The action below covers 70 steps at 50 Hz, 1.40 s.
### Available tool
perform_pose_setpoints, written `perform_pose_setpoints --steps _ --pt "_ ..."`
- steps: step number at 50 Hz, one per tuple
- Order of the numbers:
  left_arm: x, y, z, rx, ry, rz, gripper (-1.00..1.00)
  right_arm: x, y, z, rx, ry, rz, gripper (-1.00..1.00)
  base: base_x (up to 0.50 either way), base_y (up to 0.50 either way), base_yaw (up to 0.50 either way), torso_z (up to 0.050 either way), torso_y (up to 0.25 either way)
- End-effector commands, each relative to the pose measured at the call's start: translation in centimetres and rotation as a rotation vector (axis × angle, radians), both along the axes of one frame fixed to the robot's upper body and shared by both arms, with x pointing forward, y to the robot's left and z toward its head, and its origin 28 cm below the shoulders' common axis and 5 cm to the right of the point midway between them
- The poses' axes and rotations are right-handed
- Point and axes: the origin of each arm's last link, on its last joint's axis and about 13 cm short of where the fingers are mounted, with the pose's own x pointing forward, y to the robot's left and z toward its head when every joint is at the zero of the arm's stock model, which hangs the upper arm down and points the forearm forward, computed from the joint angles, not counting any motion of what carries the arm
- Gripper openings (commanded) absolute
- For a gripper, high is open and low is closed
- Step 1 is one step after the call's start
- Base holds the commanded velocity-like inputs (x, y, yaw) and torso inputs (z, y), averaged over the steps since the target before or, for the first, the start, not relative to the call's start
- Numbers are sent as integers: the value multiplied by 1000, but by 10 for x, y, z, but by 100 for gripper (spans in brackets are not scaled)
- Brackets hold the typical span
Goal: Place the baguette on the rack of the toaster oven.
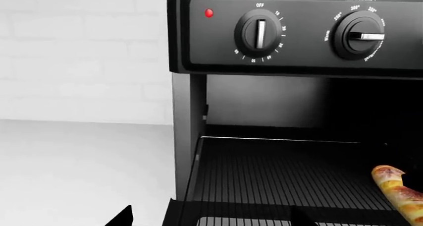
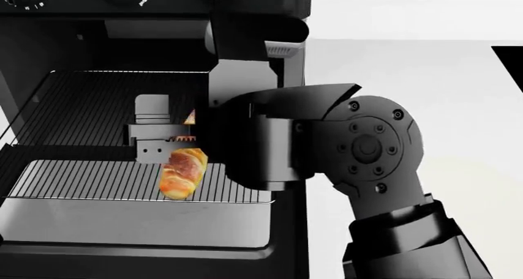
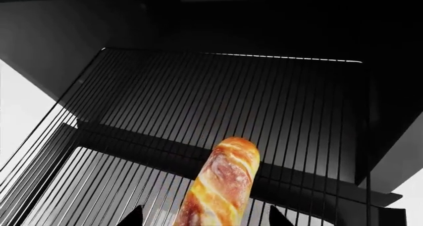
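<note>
The black toaster oven [image 1: 218, 57] [image 2: 253, 10] stands with its door [image 2: 139, 225] dropped down. Its wire rack [image 2: 82, 180] [image 3: 198, 97] [image 1: 278, 176] is slid partway out over the door. The golden-orange baguette [image 2: 181, 174] [image 3: 223, 186] [image 1: 400, 192] is at the rack's front part, on or just over the wires. My right gripper [image 3: 206, 217] [image 2: 159, 145] is open, a fingertip on each side of the loaf with a gap to each. My left gripper [image 1: 211, 218] is open and empty, low at the oven's front left corner. It does not show in the head view.
Three knobs [image 1: 260, 31] [image 1: 357, 35] and a red lamp [image 1: 209, 13] sit on the oven's upper front. A white counter [image 2: 408, 71] [image 1: 79, 166] runs on both sides, with a white brick wall [image 1: 79, 47] behind. My right arm's bulky joint [image 2: 359, 150] hides the oven's right side.
</note>
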Motion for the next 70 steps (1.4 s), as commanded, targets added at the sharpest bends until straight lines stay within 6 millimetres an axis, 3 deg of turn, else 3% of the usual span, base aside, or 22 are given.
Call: perform_pose_setpoints --steps 1,17,45,70 --pt "0 0 0 -1 0 1 100 -2 0 4 1 -9 1 100 0 0 0 0 0" --pt "-3 3 1 -2 -2 1 100 -11 -5 23 11 -87 -35 100 0 0 0 0 0" --pt "-2 1 4 8 -5 1 100 -52 -41 19 19 -182 -61 100 0 0 0 0 0" --pt "-3 1 2 10 -2 -2 100 -61 -72 13 23 -315 -122 100 0 0 0 0 0"
